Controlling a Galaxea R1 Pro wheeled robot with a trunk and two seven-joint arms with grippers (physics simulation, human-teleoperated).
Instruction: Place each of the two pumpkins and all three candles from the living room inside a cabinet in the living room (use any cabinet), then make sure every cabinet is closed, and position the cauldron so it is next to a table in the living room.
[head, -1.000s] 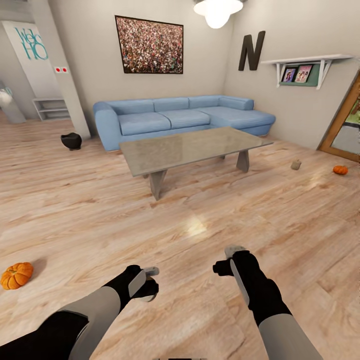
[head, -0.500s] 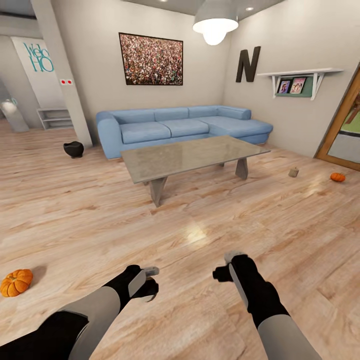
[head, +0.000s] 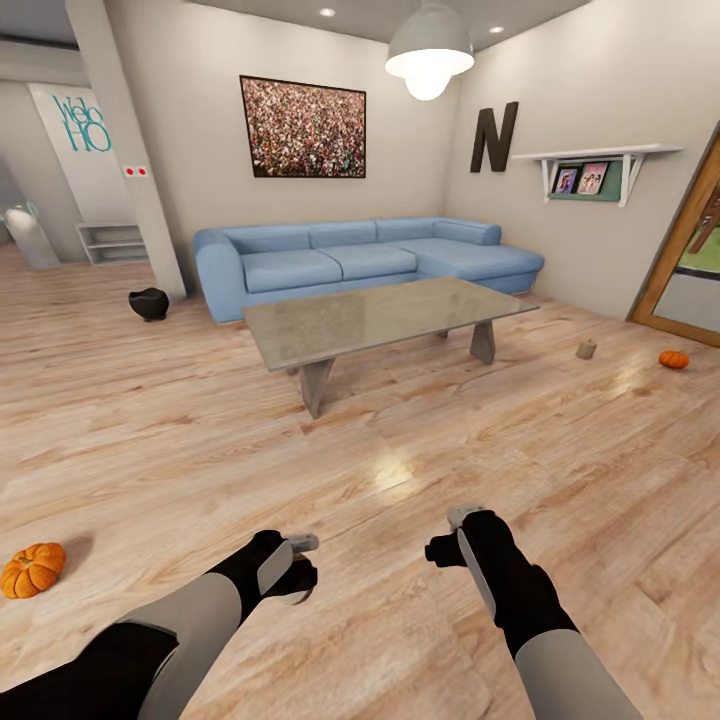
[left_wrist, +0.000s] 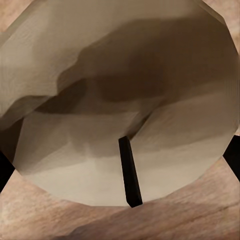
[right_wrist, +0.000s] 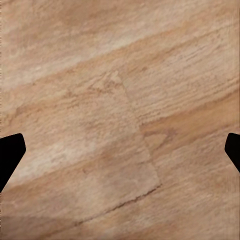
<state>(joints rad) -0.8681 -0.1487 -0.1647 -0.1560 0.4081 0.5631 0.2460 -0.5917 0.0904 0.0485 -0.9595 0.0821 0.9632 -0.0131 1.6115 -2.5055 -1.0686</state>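
The left wrist view shows a beige candle (left_wrist: 120, 100) with a dark wick clamped in the left gripper (head: 296, 570); the head view hides it. The right gripper (head: 447, 535) is spread wide, empty. Pumpkins (head: 32, 569) (head: 673, 359), another candle (head: 587, 349) and cauldron (head: 149, 303) sit on the floor around the table (head: 375, 314). A wall letter N (head: 494, 136).

arms: grey forearms | black wrists | claws: black fingers

Open floor (head: 200, 440) ahead; table (head: 380, 315) stands mid-room; sofa (head: 350, 255) just behind it.
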